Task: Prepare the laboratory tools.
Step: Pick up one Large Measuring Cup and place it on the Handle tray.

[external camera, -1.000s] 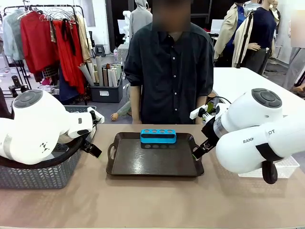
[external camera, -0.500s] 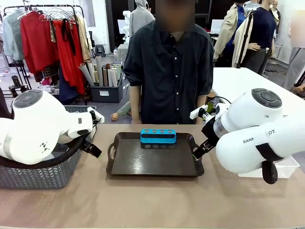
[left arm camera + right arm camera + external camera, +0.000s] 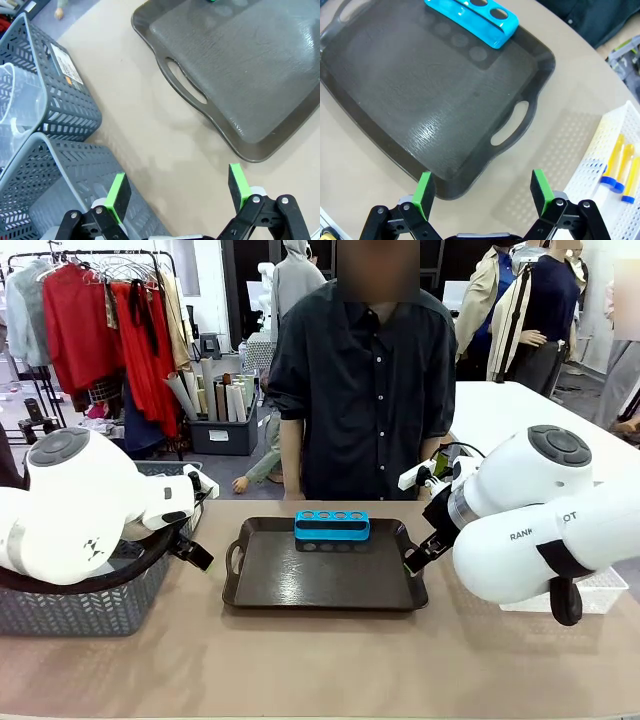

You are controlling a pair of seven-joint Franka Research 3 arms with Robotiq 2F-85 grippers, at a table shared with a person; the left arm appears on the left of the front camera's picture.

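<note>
While the left gripper (image 3: 177, 187) and right gripper (image 3: 482, 190) are held spread and empty beside the tray (image 3: 420, 100), the blue-capped tubes (image 3: 612, 160) right of it are judged light, slick, best pinched mid-barrel.

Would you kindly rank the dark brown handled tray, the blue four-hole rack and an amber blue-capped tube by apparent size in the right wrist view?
1. dark brown handled tray
2. blue four-hole rack, cropped by the top edge
3. amber blue-capped tube
</note>
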